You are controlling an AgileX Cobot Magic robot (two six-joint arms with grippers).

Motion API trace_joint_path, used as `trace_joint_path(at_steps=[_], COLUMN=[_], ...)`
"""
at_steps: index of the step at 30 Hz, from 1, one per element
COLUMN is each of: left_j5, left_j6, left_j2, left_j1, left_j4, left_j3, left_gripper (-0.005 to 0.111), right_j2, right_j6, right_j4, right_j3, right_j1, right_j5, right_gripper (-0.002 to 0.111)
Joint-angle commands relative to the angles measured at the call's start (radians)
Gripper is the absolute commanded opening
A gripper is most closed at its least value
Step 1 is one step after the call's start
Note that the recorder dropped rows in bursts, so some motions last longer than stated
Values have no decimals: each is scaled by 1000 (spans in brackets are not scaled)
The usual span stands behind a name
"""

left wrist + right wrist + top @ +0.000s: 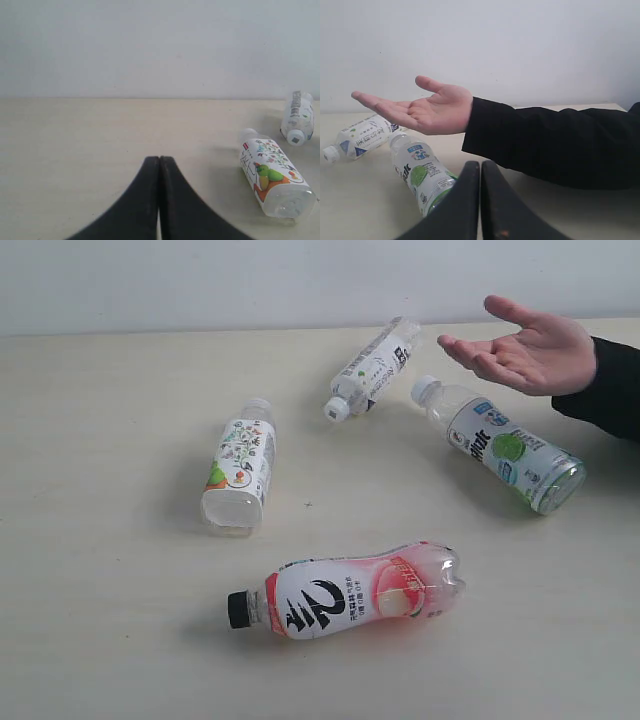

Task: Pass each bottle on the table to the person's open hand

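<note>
Pale wood-grain table (pixel 100 570) meets a white wall. Exterior view: four bottles lie on their sides, well apart. These are the pink bottle (pixel 345 592) nearest, the floral bottle (pixel 240 465) on the left, the black-label bottle (pixel 372 365) at the rear and the fruit bottle (pixel 500 445) on the right. The hand (pixel 530 355) hovers palm-up over the right rear; neither arm shows. Left wrist view: my left gripper (pixel 159 161) has its fingers pressed together, holding nothing, with the floral and black-label bottles off to one side. Right wrist view: my right gripper (pixel 480 164) is likewise closed and empty, with the fruit bottle just ahead beneath the palm. Judgement: no handover has begun. The next move calls for spreading the left fingers, straddling the floral bottle's body, clamping, then lifting it to the palm.
</note>
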Motion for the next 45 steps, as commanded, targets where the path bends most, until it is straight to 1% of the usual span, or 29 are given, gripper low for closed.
trace_joint_path(at_steps=[1, 4, 25, 29, 32, 35, 41, 43, 44, 45], left_j5=[-14, -14, -14, -77, -119, -152, -156, -222, -264, -309], left_j6=[1, 1, 1, 147, 163, 163, 169, 141, 77, -46], left_j2=[-7, -7, -7, -7, -7, -7, -7, -7, -7, -7], left_j1=[0, -11, -11, -11, -11, -11, -11, -11, -13, -13], left_j4=[-2, -2, -2, 144, 225, 235, 237, 220, 188, 139], left_j3=[-2, -2, -2, -2, -2, -2, -2, -2, -2, -2], left_gripper=[0, 0, 0, 0, 0, 0, 0, 0, 0, 0], right_j2=[-6, -6, -6, -6, -6, -6, -6, -6, -6, -6], right_j6=[0, 0, 0, 0, 0, 0, 0, 0, 0, 0], right_j4=[-2, -2, -5, -5, -5, -5, -2, -2, -2, -2], right_j3=[4, 4, 4, 4, 4, 4, 4, 4, 4, 4], right_j1=[-5, -5, -5, -5, -5, -5, -5, -5, -5, -5], right_j5=[-4, -4, -4, -4, -4, -4, -4, -4, -4, -4], right_gripper=[1, 1, 1, 1, 1, 1, 1, 1, 1, 1])
